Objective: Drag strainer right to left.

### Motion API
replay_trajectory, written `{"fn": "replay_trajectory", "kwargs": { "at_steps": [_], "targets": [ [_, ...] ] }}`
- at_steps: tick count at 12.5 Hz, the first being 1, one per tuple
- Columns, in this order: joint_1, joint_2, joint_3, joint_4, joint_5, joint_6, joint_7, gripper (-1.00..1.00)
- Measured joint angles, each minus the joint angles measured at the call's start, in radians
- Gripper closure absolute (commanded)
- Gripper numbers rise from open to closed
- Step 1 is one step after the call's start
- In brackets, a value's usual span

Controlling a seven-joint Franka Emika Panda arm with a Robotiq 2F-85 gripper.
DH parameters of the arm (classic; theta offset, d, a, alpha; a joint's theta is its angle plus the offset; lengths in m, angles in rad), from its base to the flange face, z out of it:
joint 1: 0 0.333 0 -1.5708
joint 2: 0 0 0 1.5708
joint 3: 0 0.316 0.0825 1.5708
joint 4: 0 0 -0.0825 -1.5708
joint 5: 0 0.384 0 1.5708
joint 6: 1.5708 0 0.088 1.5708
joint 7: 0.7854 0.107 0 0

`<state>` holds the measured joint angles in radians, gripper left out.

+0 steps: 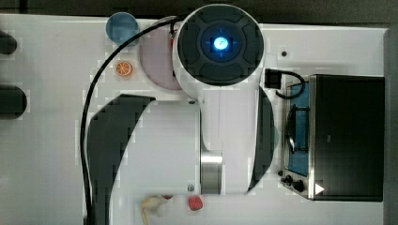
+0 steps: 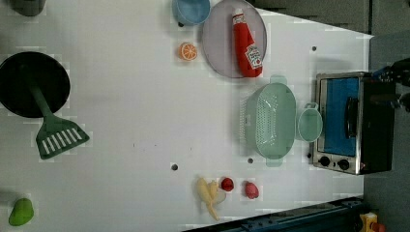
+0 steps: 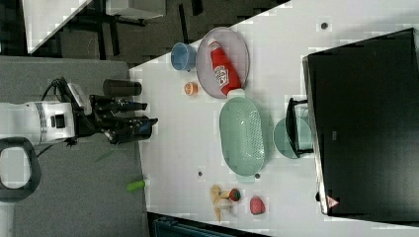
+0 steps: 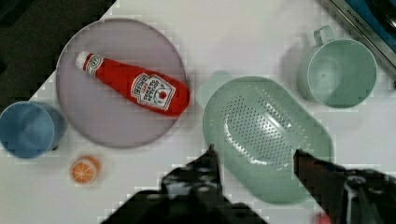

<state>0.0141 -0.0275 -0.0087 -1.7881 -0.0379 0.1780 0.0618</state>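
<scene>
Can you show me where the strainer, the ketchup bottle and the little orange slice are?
strainer (image 2: 270, 121), left view, on its dotted bottom.
ketchup bottle (image 2: 247, 48), left view, on its red body near the label.
orange slice (image 2: 188, 51), left view, on the middle of its cut face.

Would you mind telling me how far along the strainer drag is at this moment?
Nothing looks done yet: the strainer sits beside the mug, near the toaster oven. In hand: the open gripper hovers above the strainer, fingers apart, not visibly touching it. Left: lowering, catching it, and the whole drag.
</scene>
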Motion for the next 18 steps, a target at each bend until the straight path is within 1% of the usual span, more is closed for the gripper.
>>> {"fn": "replay_trajectory", "kwargs": {
  "at_steps": [2, 3, 4, 5, 7, 8, 9, 11, 14, 15, 16, 18],
  "targets": [
    [-0.002, -0.177, -0.022, -0.152, -0.011, -0.205, 0.003, -0.81],
    [-0.017, -0.267, -0.030, -0.192, -0.020, -0.230, 0.010, -0.99],
    [-0.035, -0.343, -0.035, -0.194, -0.020, -0.227, 0.013, -1.00],
    [-0.039, -0.404, -0.044, -0.188, -0.021, -0.226, 0.014, -1.00],
    [-0.045, -0.475, -0.052, -0.173, -0.019, -0.231, 0.018, -1.00],
    [-0.053, -0.486, -0.043, -0.186, -0.015, -0.201, 0.019, -1.00],
    [-0.061, -0.480, -0.031, -0.222, -0.010, -0.129, 0.020, -1.00],
    [-0.054, -0.433, -0.017, -0.323, -0.032, -0.030, 0.023, -1.00],
    [-0.022, -0.302, -0.039, -0.507, 0.004, 0.206, 0.051, -1.00],
    [-0.031, -0.257, -0.027, -0.556, 0.007, 0.259, 0.087, -1.00],
    [-0.041, -0.215, -0.010, -0.597, -0.010, 0.312, 0.123, -1.00],
    [-0.029, -0.139, -0.005, -0.667, -0.007, 0.452, 0.230, -1.00]
  ]
}}
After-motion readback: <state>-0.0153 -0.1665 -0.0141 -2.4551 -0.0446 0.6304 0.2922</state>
